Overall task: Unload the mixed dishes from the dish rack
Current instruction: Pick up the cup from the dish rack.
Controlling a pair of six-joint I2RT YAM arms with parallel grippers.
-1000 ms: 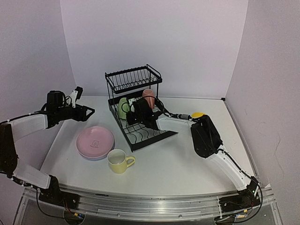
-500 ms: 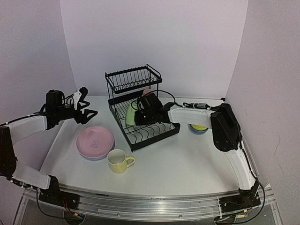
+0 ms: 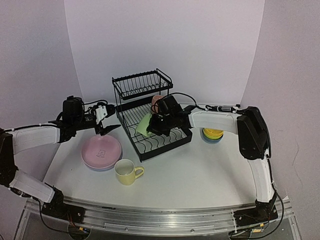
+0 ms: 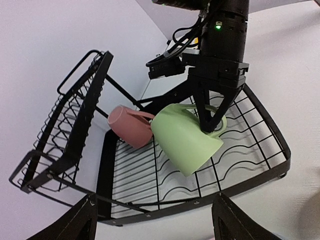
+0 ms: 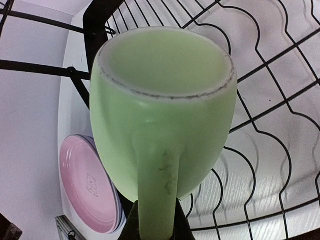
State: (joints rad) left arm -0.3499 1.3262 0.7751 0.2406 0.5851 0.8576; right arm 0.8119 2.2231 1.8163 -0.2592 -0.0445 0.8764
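Pinching handle of light green mug [image 4: 186,142], right gripper [image 4: 211,122] over dish rack [image 4: 106,165] tray, left gripper [image 3: 107,123] wide near rack edge

The dish rack [image 4: 106,170] fills the view, its narrow upper shelf [image 4: 70,120] at nine o'clock and its wavy-wired tray [image 4: 240,150] toward four. From twelve the right claw [image 4: 210,121] reaches down and pinches the handle of a light green mug [image 4: 185,145], which is tilted and seemingly lifted off the wires. A pink mug [image 4: 129,127] lies just beside it at ten. The left claw [image 4: 155,200] stands spread wide at six, over the white bench [image 4: 300,100].
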